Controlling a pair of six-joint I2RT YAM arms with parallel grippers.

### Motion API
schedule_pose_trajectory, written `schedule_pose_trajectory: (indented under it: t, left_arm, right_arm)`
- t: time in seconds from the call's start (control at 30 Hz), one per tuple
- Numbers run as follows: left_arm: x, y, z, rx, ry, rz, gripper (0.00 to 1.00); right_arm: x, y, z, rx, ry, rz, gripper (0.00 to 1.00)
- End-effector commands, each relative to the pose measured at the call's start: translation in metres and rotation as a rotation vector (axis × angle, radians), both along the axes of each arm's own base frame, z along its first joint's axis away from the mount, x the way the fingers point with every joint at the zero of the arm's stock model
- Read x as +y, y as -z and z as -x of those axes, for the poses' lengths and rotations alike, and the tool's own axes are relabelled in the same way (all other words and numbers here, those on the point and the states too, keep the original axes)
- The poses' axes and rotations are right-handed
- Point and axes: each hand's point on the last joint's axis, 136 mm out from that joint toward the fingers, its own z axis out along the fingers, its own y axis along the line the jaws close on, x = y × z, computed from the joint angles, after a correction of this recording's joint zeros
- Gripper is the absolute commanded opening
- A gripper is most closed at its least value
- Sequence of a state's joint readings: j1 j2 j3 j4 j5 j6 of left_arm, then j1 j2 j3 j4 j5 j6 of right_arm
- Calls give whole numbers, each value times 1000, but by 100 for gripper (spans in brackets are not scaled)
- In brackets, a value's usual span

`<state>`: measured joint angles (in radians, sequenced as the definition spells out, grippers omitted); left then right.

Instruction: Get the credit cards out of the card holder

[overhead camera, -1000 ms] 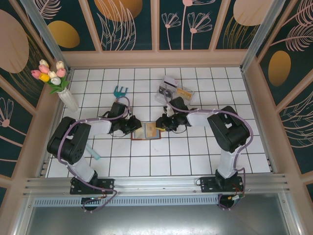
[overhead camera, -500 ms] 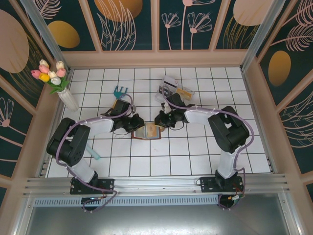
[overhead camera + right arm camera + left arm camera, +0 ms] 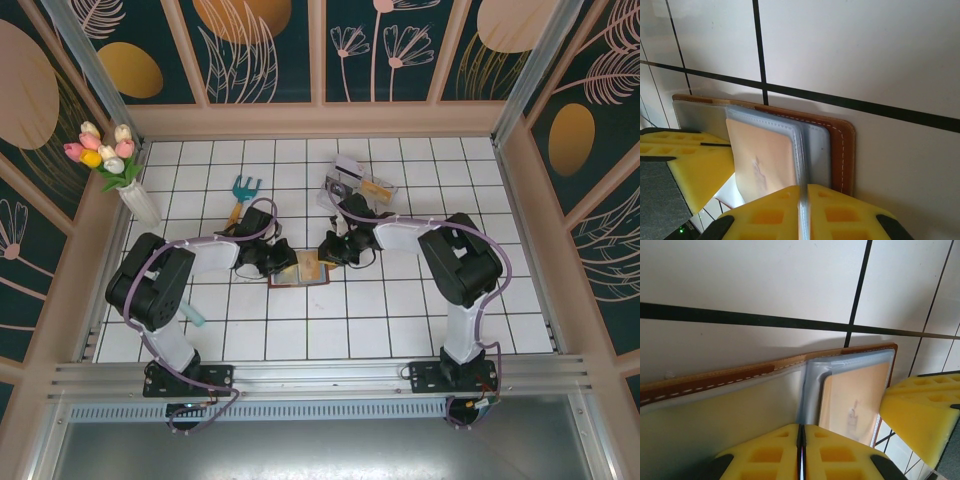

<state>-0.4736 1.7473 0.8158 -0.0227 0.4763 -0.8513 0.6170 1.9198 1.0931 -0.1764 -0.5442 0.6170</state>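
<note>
Leather of a reddish brown makes up the card holder (image 3: pixel 300 277) (image 3: pixel 715 382) (image 3: pixel 842 155), which is laid open and flat on the white tiled table (image 3: pixel 400 320), near its middle and between the two grippers. Blue-grey and clear pocket leaves are seen inside its stitched edge. A yellowish card (image 3: pixel 311 266) (image 3: pixel 852 395) (image 3: pixel 765 160) is housed in a clear pocket on the right half of the holder and has not yet been drawn out.

The right gripper (image 3: pixel 325 252) (image 3: pixel 803 215) is lowered onto the right part of the holder. Its yellow foam pads are clenched on a pocket leaf, whose thin grey edge is seen trapped upright between them. The left gripper (image 3: pixel 285 262) (image 3: pixel 801 450) is set down on the left half. Its pads are pressed together, and the fold of a grey leaf is seen to run straight into the seam between them, so the leaf is judged to be pinched there. A yellow pad of each gripper is caught at the edge of the other's wrist view, the two being placed just beside one another over the holder.

Farther out, a teal-headed garden fork (image 3: pixel 245 187) is laid beyond the left arm, and a clear plastic box (image 3: pixel 355 185) beyond the right arm, both well apart from the holder. A white vase of tulips (image 3: pixel 135 200) is stood at the far left, by the wall.
</note>
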Motion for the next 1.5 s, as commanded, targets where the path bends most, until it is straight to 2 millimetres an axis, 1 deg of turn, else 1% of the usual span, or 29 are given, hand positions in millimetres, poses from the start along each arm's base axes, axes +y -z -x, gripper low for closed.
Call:
schedule_pose_trajectory:
  t: [0.0,0.07,0.17,0.27,0.37,0.5,0.63,0.77,0.87,1.03,1.2,1.47]
  left_arm:
    - [5,14,7,57,-21,-24,12]
    - [5,16,9,63,-26,-14,12]
    - [7,22,11,76,-30,-20,12]
    - [5,23,12,82,-36,13,13]
    - [7,21,11,78,-47,36,15]
    - [10,12,8,44,-53,100,17]
    - [10,0,7,-7,-44,166,21]
    - [10,-3,6,-39,-34,205,22]
    - [13,0,8,-40,-36,200,21]
    - [20,8,10,-34,-51,162,12]
    - [12,5,8,-37,-30,217,16]
    - [7,14,10,-5,2,234,19]
  right_arm:
    - [5,6,5,17,-38,-9,11]
    - [7,4,6,16,-45,-29,8]
    - [6,7,6,17,-46,-21,8]
    - [3,14,7,21,-49,15,9]
    - [-5,28,8,30,-39,89,10]
    - [-16,44,12,45,-34,184,12]
    - [-25,56,15,59,-24,239,12]
    - [-30,64,18,72,-22,271,13]
    - [-31,66,19,76,-21,279,13]
    - [-34,70,21,83,-16,297,13]
    - [-35,74,23,91,-19,307,14]
    - [-31,76,26,96,-39,309,15]
